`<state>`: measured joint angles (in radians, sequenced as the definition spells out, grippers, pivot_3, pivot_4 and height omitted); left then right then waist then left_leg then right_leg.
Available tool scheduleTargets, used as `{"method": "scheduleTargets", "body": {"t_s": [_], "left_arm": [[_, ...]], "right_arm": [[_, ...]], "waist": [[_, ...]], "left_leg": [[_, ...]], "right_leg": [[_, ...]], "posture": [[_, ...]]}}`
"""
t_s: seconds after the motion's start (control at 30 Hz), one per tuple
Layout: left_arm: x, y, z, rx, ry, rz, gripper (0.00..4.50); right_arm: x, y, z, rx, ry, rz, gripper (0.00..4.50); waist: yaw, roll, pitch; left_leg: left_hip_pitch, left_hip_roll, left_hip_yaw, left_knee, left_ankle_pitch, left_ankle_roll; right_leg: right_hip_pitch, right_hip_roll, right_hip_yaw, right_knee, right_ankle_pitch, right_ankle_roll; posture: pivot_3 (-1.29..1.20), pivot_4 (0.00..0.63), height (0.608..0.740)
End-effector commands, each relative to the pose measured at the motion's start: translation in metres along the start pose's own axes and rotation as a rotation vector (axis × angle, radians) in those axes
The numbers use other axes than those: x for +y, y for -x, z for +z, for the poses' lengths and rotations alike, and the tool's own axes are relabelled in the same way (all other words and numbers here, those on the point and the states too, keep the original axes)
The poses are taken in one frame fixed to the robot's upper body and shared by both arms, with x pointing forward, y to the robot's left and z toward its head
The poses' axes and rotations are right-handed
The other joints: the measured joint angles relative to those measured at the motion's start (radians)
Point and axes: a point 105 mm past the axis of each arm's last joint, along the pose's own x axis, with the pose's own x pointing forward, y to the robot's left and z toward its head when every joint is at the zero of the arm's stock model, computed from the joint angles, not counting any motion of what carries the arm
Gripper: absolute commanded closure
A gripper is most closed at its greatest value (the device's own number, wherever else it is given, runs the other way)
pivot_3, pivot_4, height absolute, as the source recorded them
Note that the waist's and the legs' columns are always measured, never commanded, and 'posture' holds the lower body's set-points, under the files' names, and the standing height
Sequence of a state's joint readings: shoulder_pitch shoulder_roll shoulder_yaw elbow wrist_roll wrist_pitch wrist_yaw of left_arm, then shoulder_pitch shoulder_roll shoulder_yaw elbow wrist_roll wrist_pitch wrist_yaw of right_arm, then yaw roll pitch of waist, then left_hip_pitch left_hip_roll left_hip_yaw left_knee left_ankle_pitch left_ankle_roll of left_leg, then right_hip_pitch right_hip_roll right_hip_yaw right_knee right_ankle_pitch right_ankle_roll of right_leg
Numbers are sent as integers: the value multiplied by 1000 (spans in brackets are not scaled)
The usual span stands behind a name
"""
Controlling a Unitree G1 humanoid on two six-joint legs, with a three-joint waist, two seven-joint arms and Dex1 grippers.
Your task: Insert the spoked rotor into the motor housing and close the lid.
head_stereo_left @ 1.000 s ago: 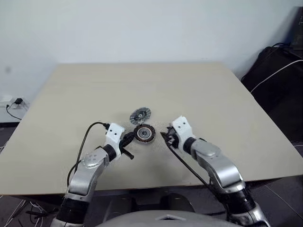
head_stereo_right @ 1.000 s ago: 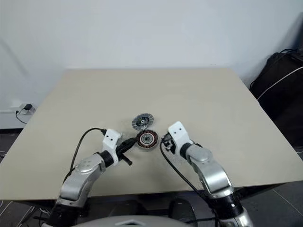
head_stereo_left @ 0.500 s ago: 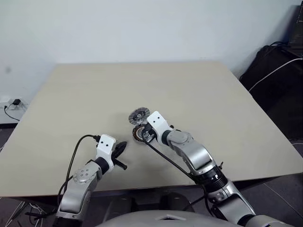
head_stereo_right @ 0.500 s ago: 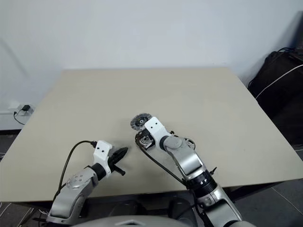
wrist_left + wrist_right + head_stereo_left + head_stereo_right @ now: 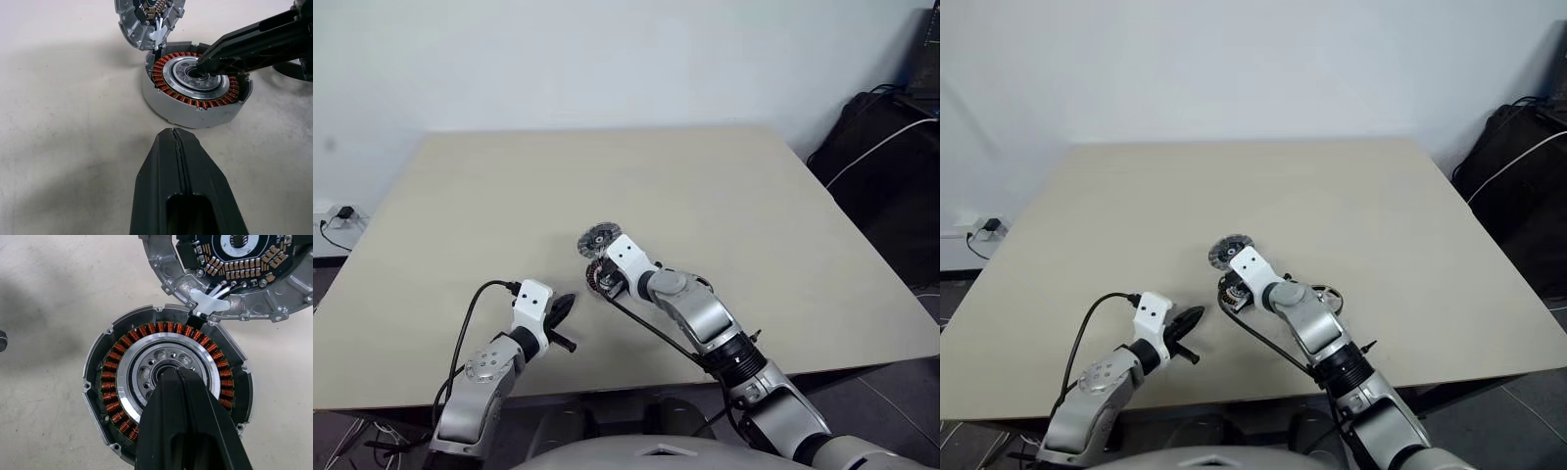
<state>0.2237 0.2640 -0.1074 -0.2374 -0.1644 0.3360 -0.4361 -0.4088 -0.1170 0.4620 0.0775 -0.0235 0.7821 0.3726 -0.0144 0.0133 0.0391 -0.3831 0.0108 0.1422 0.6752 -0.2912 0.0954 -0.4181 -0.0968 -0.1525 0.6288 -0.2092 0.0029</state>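
The round dark-rimmed motor housing [image 5: 167, 391] with copper windings lies open on the beige surface [image 5: 754, 196], lid [image 5: 234, 269] touching its rim, both grippers' fingers together, so insertion and closing remain.

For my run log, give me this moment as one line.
right pincer: shut, tip at motor housing hub | left pincer: shut, apart | lid: open beside housing

Left end effector [image 5: 178, 142] closed, off the motor housing [image 5: 195, 93] on counter [image 5: 63, 122]. Right end effector [image 5: 203, 61] closed, tip in silver hub. Lid [image 5: 149, 19] touches housing's far edge.
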Motion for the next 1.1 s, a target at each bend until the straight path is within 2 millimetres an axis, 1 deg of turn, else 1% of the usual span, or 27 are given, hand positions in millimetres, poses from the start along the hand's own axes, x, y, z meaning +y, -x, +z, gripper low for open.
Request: {"method": "scheduleTargets", "body": {"t_s": [0.03, 0.23, 0.37, 0.47, 0.53, 0.6, 0.7, 0.77, 0.8, 0.87, 0.93, 1.0, 1.1], "left_arm": [[-4, -3, 14, -50, -21, -12, 4500], [-4, -5, 14, -48, -26, -20, 4500], [-4, -5, 13, -43, -25, -23, 4500], [-4, -6, 13, -41, -27, -25, 4500], [-4, -6, 13, -42, -29, -26, 4500], [-4, -6, 14, -44, -30, -25, 4500], [-4, -4, 13, -44, -30, -22, 4500], [-3, -3, 11, -38, -23, -17, 4500], [-3, -2, 10, -36, -21, -15, 4500], [-3, -2, 9, -33, -16, -16, 4500], [-4, -2, 8, -27, -14, -23, 4500], [-4, -3, 8, -24, -15, -29, 4500], [-4, -5, 9, -23, -22, -41, 4500]], "right_arm": [[-2, 3, 6, -30, 15, 1, 4477], [-3, 12, -14, 15, 14, 10, 4477], [-4, 16, -20, 25, 16, 8, 4477], [-7, 19, -14, -18, -9, -11, 4477], [-15, 26, -5, -78, -34, -47, 4477], [-29, 40, 3, -149, -79, -95, 4477], [-46, 61, 3, -205, -151, -144, 4477], [-69, 86, -4, -254, -252, -215, 4102], [-75, 95, -6, -268, -281, -236, 3926], [-89, 112, -18, -275, -341, -294, 3299], [-102, 128, -37, -244, -390, -364, 2654], [-107, 138, -52, -216, -429, -404, 2012], [-110, 145, -65, -210, -522, -434, 1022]], "waist": [[0, 0, 0], [1, 1, -1], [1, 1, -1], [2, 1, -1], [3, 1, -1], [3, 1, 0], [3, 1, -1], [5, 1, -1], [6, 1, -1], [6, 1, -1], [6, 1, -1], [6, 1, -1], [2, 2, -1]], "left_leg": [[0, 0, 0, 0, 0, 0], [0, 0, 0, -2, 0, 0], [0, 0, 0, -2, 0, 0], [0, 0, 0, -2, 0, 0], [0, 0, 0, -2, 0, 0], [0, 0, 0, -2, 0, 0], [-5, 0, 0, -2, 0, -1], [-9, 0, 0, -1, 1, -1], [-10, 0, 0, -1, 1, -1], [-11, 0, 0, -1, 1, -1], [-12, 0, 0, -1, 1, -1], [-11, 0, 0, -1, 1, -1], [-11, 0, 0, -1, 1, -1]], "right_leg": [[0, 0, 0, 0, 0, 0], [-1, 0, 0, 0, 0, -1], [-1, 0, 0, 0, -1, -1], [-1, 0, 0, 0, -1, -1], [-1, 0, 0, 0, -1, -1], [-1, 0, 0, 0, -1, -1], [-6, 0, 1, 0, 0, 0], [-9, 0, 1, 0, 1, 1], [-10, 0, 1, 0, 3, 4], [-10, 0, 0, -1, 3, 4], [-10, 0, 0, -1, 3, 4], [-10, 0, 0, 0, 3, 4], [-10, 1, 0, 0, 1, 2]], "posture": [[0, 0, 740], [0, 0, 740], [0, 0, 740], [0, 0, 740], [0, 0, 740], [0, 0, 740], [0, 0, 740], [0, 0, 740], [0, 0, 740], [0, 0, 740], [0, 0, 740], [0, 0, 740], [0, 0, 740]]}}
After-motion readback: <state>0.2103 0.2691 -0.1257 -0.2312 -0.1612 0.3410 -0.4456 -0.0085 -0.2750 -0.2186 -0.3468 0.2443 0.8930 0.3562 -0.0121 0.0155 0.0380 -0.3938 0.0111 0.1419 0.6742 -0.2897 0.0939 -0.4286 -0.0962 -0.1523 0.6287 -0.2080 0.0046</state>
